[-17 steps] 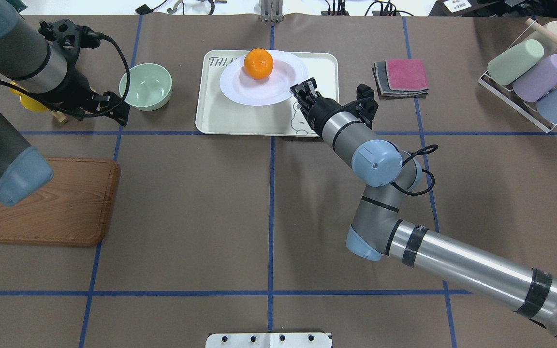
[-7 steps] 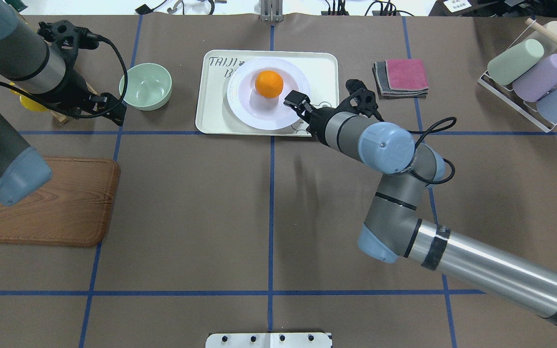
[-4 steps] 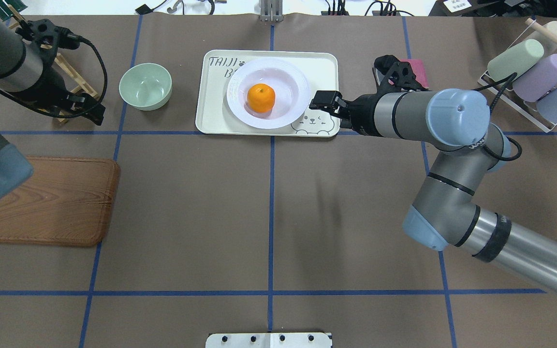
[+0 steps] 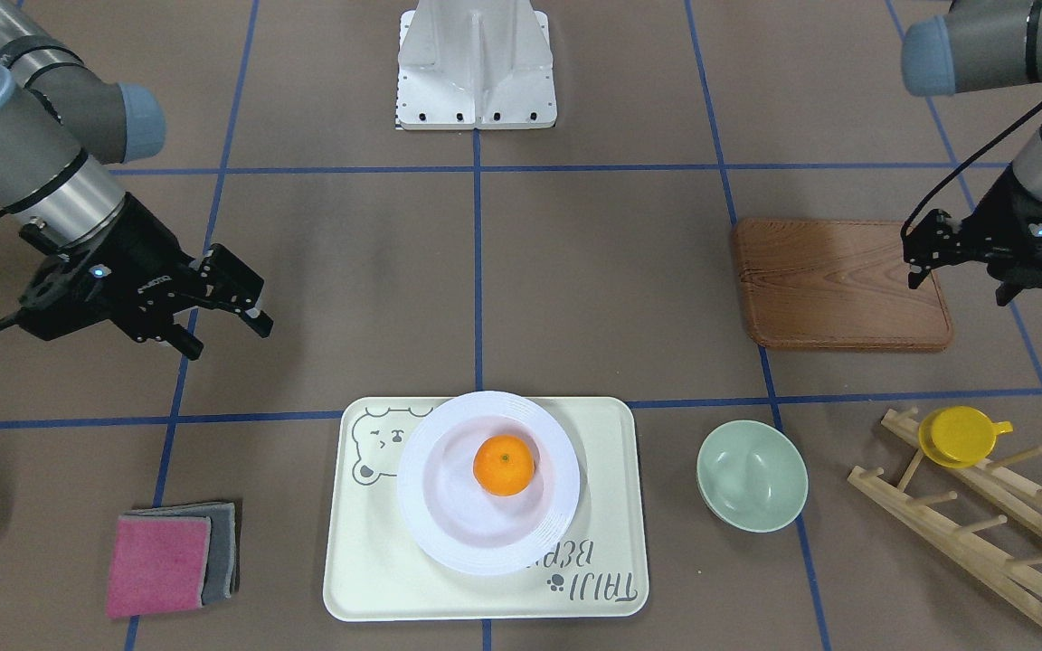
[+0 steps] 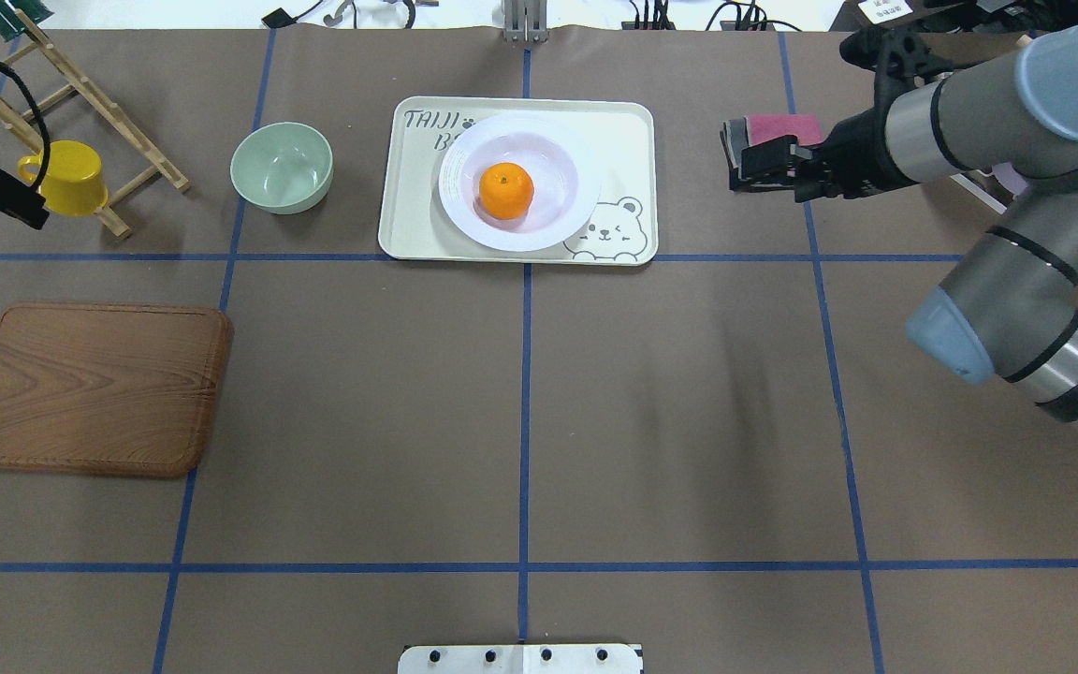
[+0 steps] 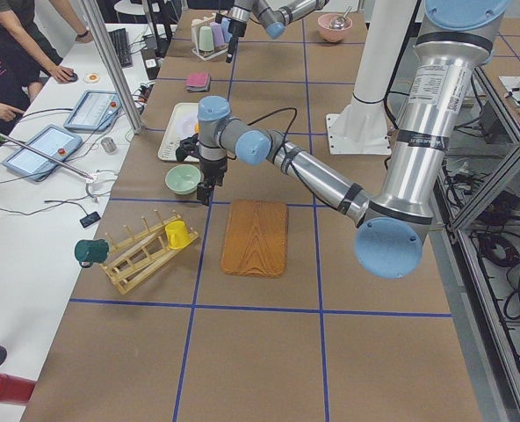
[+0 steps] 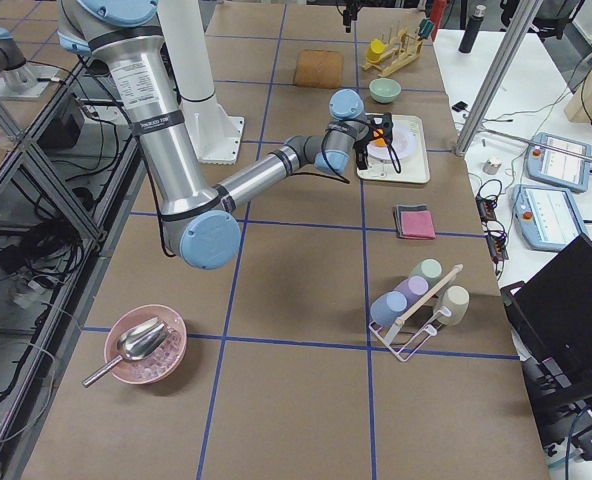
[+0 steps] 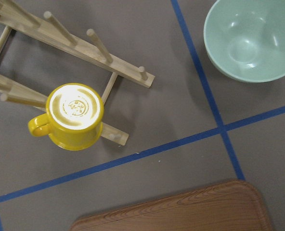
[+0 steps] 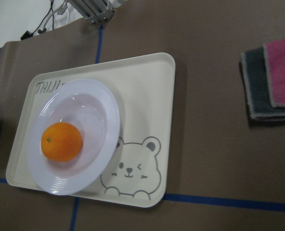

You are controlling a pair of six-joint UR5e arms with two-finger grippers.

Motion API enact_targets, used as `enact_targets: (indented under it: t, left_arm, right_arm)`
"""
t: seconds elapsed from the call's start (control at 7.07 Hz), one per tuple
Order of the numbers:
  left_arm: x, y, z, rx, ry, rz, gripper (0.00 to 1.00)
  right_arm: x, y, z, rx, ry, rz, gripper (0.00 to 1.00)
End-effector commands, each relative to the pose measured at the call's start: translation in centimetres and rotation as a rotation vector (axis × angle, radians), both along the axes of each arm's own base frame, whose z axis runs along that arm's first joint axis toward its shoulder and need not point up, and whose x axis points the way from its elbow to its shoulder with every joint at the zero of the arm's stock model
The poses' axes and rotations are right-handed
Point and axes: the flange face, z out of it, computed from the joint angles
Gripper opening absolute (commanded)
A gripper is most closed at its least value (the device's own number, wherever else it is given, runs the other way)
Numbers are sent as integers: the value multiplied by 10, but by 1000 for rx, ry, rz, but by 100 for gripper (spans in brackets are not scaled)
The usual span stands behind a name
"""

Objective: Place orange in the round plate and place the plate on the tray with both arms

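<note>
The orange (image 5: 505,190) sits in the middle of the round plate (image 5: 451,201), and the plate rests flat on the tray (image 5: 623,140) at the far centre of the table. The right wrist view shows the same: orange (image 9: 61,141), plate (image 9: 111,110), tray (image 9: 147,91). My right gripper (image 4: 230,339) is open and empty, raised beside the tray and apart from it, over the folded cloths in the overhead view (image 5: 754,167). Far over by the wooden board, my left gripper (image 4: 957,285) hangs open and empty; it barely shows at the overhead view's edge (image 5: 6,192).
A pale-green bowl (image 5: 281,168) stands left of the tray. A yellow cup (image 5: 66,178) hangs on a wooden peg rack (image 5: 80,94). A brown wooden board (image 5: 94,388) lies at the near left. Folded cloths (image 4: 168,558) and a rack of pastel cups (image 7: 416,295) are on the right.
The plate with the orange came down flat onto the tray. My right gripper let go of its rim and pulled away to the right. The left arm drew back to the left.
</note>
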Motion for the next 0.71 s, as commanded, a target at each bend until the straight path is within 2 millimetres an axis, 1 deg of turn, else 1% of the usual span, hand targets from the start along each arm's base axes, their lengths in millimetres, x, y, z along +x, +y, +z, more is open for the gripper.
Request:
enact_targets:
  t: [0.0, 0.14, 0.28, 0.42, 0.57]
  left_arm:
    - [-62, 13, 51, 19, -20, 61, 98]
    - [-91, 22, 75, 18, -40, 66, 98]
    - [-117, 31, 101, 7, -56, 73, 98]
    - [-140, 42, 136, -35, -14, 87, 98]
    - [-162, 48, 160, -52, 20, 91, 98]
  right_arm:
    - [57, -7, 57, 64, 156, -70, 100]
    - [85, -10, 68, 101, 229, -96, 100]
    - [117, -13, 74, 105, 293, -109, 100]
    - [131, -8, 61, 87, 320, -106, 100]
    - [140, -8, 62, 66, 329, -97, 100]
